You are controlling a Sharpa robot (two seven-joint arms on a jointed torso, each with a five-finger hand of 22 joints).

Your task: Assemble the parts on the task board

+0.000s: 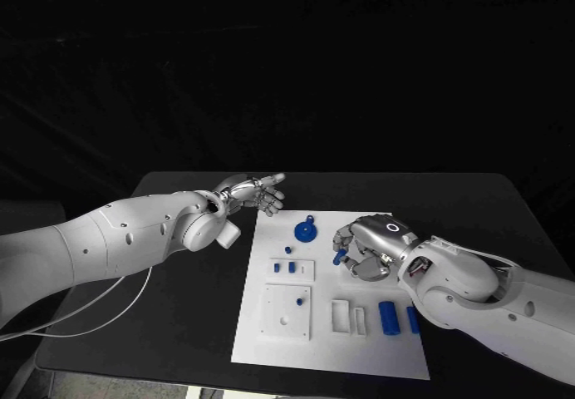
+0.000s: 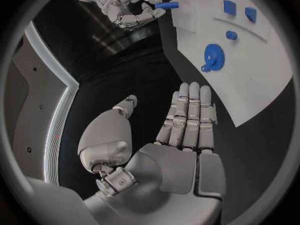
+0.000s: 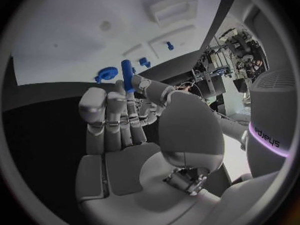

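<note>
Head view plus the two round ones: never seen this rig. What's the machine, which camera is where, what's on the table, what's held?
It is a robot with two white arms ending in silver many-fingered hands, at a black table. The square picture comes from a camera on its head, looking down. Each round picture comes from a fisheye camera at one wrist, behind that arm's own hand. On the table lies the white task board, carrying small blue parts: a blue gear near its far edge, and blue cylinders near the right arm. The left hand holds nothing, its fingers straight, beside the board. The right hand pinches a blue peg over the board.
</note>
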